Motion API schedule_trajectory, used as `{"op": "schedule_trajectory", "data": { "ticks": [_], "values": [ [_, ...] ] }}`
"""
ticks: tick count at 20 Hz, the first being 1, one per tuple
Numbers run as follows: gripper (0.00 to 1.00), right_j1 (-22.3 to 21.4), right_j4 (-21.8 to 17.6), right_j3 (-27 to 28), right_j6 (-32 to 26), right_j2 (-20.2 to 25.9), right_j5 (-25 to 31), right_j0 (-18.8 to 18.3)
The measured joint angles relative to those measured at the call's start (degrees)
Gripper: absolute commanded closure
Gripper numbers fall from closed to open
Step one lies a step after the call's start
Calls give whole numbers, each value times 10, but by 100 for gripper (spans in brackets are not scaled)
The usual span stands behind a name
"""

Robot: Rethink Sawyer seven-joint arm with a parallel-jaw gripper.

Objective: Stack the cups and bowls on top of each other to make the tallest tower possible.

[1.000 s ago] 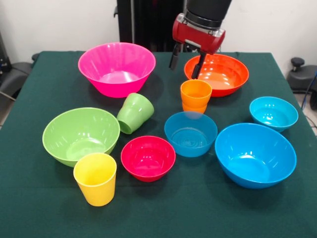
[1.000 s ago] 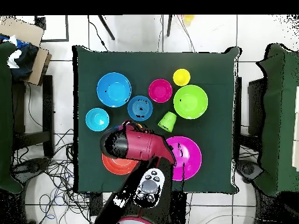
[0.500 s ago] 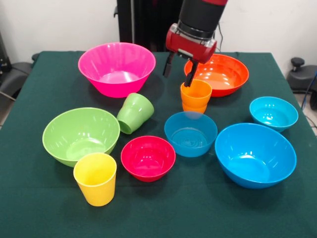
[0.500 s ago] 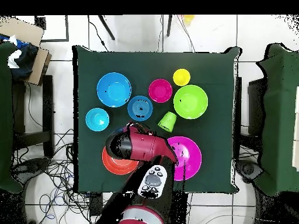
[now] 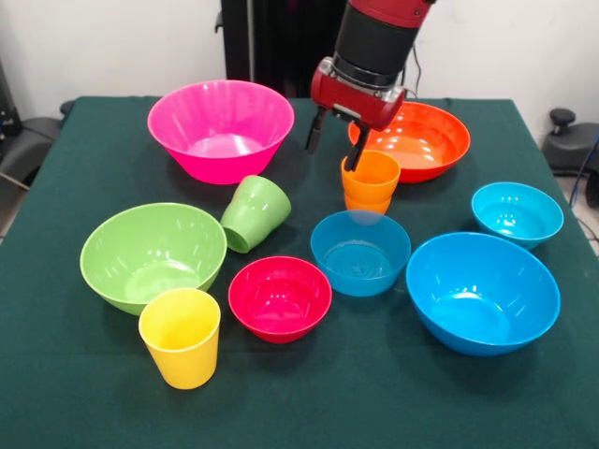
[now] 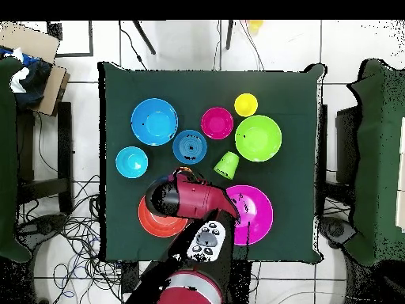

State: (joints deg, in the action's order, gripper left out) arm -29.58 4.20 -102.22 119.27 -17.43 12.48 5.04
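Note:
My gripper point(image 5: 333, 143) is open and empty, just above and behind the left rim of the upright stacked orange cups point(image 5: 370, 182). One fingertip point(image 5: 353, 157) hangs close to that rim; I cannot tell whether it touches. The green cup point(image 5: 255, 213) lies tilted on its side between the pink bowl point(image 5: 220, 126) and the light green bowl point(image 5: 153, 254). The yellow cup point(image 5: 180, 337) stands upright at the front. The orange bowl point(image 5: 421, 140) is behind the orange cups. In the overhead view the arm point(image 6: 190, 198) hides the orange cups.
A red bowl point(image 5: 280, 296), a mid blue bowl point(image 5: 360, 251), a large blue bowl point(image 5: 482, 290) and a small cyan bowl point(image 5: 517, 213) stand separately on the green table point(image 5: 374, 393). Only the two orange cups are stacked, one in the other. The overhead view shows the same spread, with the pink bowl point(image 6: 255, 212) beside the arm.
The gripper has moved a little to the picture's left and lower in the front view, from in front of the orange bowl to the orange cups' left rim. The cups and bowls have not moved.

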Motion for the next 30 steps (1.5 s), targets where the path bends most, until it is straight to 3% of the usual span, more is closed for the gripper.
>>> {"op": "schedule_trajectory", "data": {
  "ticks": [20,30],
  "values": [
    [0,3,11,5,0,-7,8,16],
    [0,42,24,15,0,-7,5,18]
  ]
}}
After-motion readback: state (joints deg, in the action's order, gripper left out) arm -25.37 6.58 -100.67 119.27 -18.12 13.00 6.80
